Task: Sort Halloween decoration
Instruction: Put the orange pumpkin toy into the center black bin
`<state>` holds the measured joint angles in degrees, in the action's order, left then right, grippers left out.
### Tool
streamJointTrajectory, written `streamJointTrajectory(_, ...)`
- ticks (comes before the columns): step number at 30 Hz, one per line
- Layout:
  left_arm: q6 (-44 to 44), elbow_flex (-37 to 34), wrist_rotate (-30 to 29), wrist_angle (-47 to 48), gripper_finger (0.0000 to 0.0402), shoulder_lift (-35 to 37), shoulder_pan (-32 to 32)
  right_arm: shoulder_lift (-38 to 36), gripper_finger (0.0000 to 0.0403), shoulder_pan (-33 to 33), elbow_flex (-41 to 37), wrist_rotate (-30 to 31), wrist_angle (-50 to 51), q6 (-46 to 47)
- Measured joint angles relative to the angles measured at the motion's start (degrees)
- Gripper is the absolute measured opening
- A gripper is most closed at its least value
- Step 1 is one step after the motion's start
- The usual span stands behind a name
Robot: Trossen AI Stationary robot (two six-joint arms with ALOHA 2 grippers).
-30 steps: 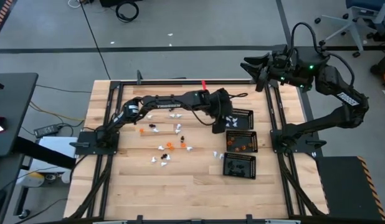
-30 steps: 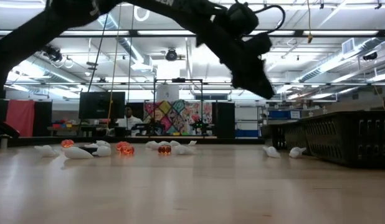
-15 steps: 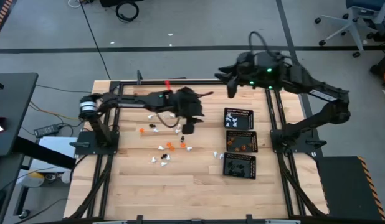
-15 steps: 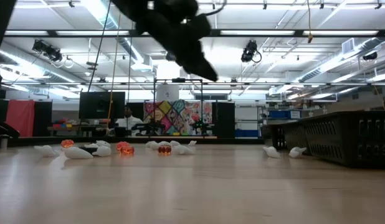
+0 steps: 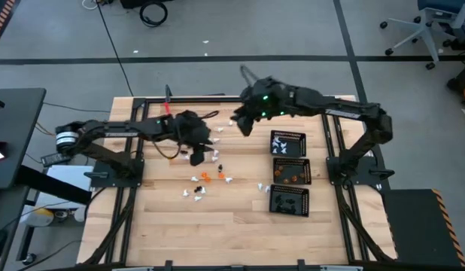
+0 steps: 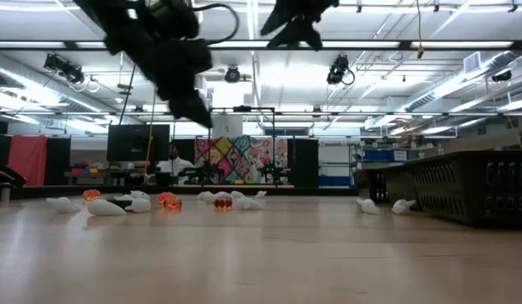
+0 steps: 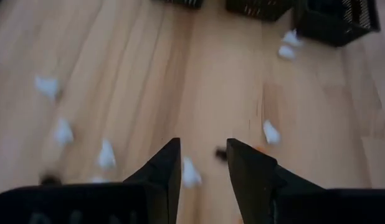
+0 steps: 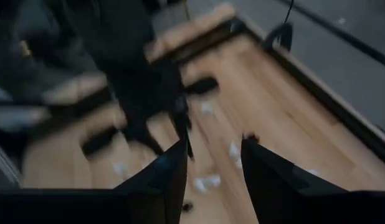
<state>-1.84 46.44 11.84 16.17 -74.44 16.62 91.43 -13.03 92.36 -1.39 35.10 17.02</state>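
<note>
High view: both arms reach over the far half of the table (image 5: 180, 233) above the scattered Halloween trinkets (image 5: 206, 178), small white, orange and black pieces lying loose on the wood between the left arm's base and the column of three black mesh trays (image 5: 288, 172) on the right. The left gripper (image 5: 196, 156) hangs just above the far-left edge of the scatter; the right gripper (image 5: 244, 125) sits farther back and toward the trays, with only a few white pieces near it. In the left wrist view the left gripper's fingers (image 7: 164, 168) stand partly apart with nothing between them, and a white piece (image 7: 190, 173) and a small black piece (image 7: 221, 152) lie on the wood directly below and just ahead of the gap. In the right wrist view the right gripper's fingers (image 8: 174, 168) are likewise partly apart and empty, looking toward the left arm and a few white pieces beyond. The low view shows both grippers well clear of the tabletop, the trinkets resting in a loose row. Judged from this, the left gripper is the nearer to the main cluster; its coming move would be a short descent onto the pieces ahead of its fingers. The long axis of some pieces can be made out
</note>
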Motion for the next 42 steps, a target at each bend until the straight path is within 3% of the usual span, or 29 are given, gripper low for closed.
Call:
streamJointTrajectory(9, 8.08, -11.96, -1.72, 2.33, 0.0116, 13.13, -0.34, 12.01, 0.0154, 3.52, 0.00, -2.51, 4.09, -7.62)
streamJointTrajectory(13, 9.80, -13.57, -1.68, 4.46, 0.0116, 15.62, -0.45, 18.47, 0.0163, 5.39, 0.10, -8.18, 3.76, -10.34)
streamJointTrajectory(18, 10.13, -13.68, -1.71, 5.58, 0.0116, 16.07, -0.48, 24.12, 0.0194, 8.56, 0.92, -9.80, 4.39, -16.40)
streamJointTrajectory(25, 10.23, -13.68, -1.71, 5.31, 0.0116, 16.09, -0.48, 28.52, 0.0228, 11.96, 2.19, -6.54, 2.71, -23.13)
streamJointTrajectory(42, 11.51, -13.68, -1.80, 5.50, 0.0116, 16.01, -1.44, 35.50, 0.0217, 15.93, 2.16, -0.56, -5.91, -34.65)
